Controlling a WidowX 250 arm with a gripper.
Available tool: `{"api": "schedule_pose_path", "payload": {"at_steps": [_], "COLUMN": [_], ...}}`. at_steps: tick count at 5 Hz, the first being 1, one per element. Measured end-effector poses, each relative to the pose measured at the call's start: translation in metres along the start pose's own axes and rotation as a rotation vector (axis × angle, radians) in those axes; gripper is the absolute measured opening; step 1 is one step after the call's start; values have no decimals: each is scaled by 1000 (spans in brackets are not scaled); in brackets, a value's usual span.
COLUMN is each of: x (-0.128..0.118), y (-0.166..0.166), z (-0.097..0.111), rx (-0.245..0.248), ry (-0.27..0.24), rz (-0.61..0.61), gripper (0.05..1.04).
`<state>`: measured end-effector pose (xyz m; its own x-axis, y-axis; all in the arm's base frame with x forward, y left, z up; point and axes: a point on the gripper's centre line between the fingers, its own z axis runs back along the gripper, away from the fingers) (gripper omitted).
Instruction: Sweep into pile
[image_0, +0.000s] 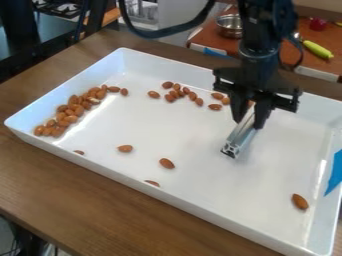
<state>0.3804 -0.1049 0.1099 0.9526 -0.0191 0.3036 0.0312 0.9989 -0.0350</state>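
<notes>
Over the right-hand part of the white tray (167, 194) hangs my gripper (249, 119), pointing down and shut on a silver metal bar (240, 136), whose near end is low over or on the tray floor; contact cannot be told. A long heap of almonds (71, 112) lies along the tray's left side. Behind and left of the bar is a looser group of almonds (179, 92), with several more just left of the gripper in the picture, partly hidden behind it. Single almonds lie apart: one at front centre (167, 163), one left of it (125, 148), one at the right (300, 201).
The tray's raised walls surround the almonds on a brown wooden table (100, 200). Blue tape (334, 174) is on the right wall. Behind stand a metal bowl (230, 25) and a yellow-green toy vegetable (318, 49) on a reddish-brown surface.
</notes>
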Motion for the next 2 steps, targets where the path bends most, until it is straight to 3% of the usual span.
{"api": "schedule_pose_path", "payload": {"at_steps": [2], "x": [12], "y": [-9], "z": [-3], "rx": [-14], "ry": [-11], "rz": [13], "gripper": [319]}}
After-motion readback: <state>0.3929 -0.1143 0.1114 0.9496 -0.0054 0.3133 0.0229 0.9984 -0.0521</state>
